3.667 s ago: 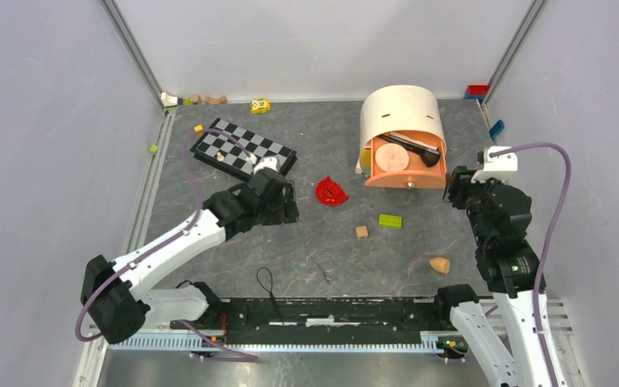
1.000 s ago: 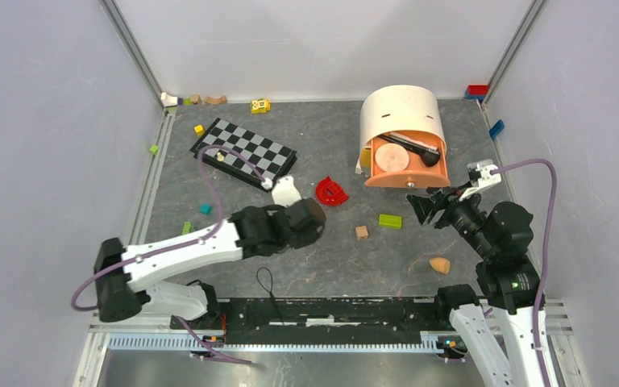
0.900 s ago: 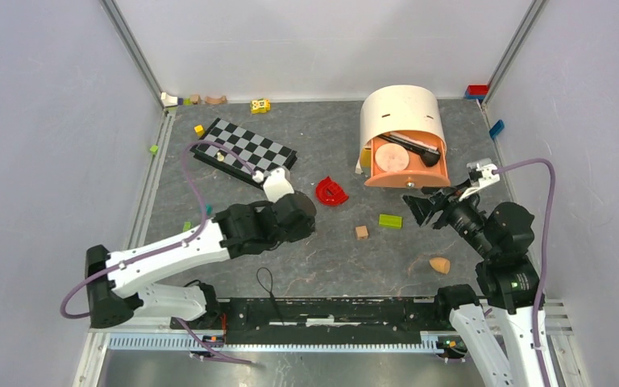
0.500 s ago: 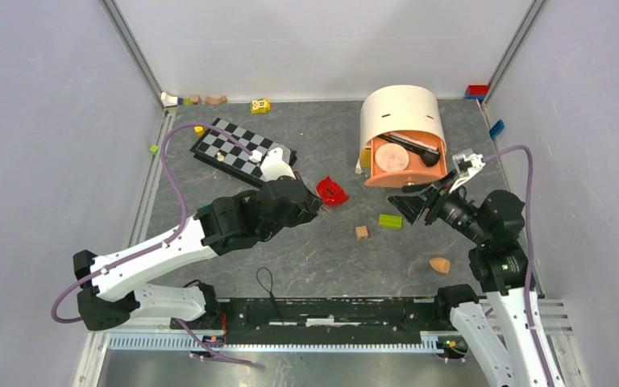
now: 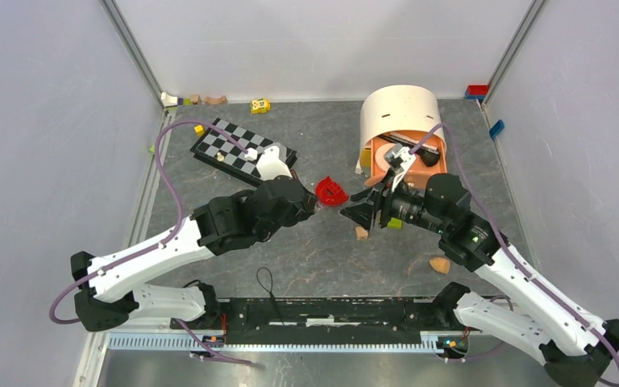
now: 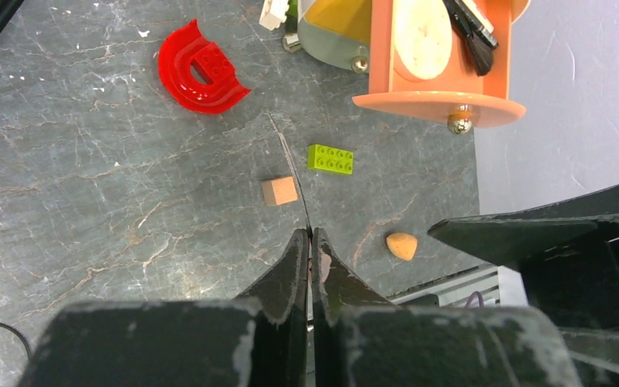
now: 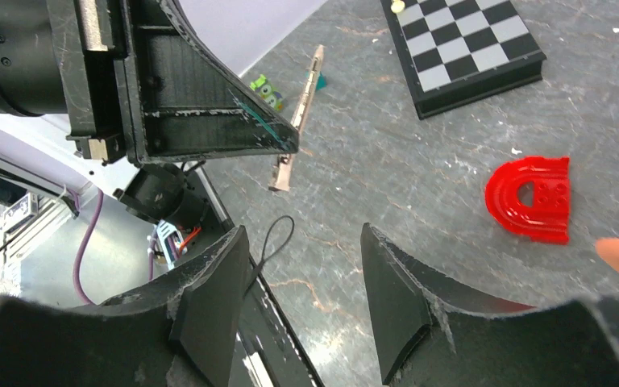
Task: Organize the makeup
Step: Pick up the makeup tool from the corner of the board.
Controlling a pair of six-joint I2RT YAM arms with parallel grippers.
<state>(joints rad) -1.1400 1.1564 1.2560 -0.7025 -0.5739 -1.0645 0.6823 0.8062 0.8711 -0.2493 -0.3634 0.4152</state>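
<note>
1. The right fingers (image 7: 395,290), spread apart, are swinging across toward the left fingers (image 6: 294,266).
2. Those are staying clamped on the pink stick (image 7: 308,85), lifted above the tabletop (image 7: 419,161); likely a handover is starting.

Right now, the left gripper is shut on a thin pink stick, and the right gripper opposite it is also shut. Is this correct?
Not quite: the right gripper is open, its jaws well apart with nothing between them, as the right wrist view shows. The left gripper is indeed shut on the thin pink stick.
</note>
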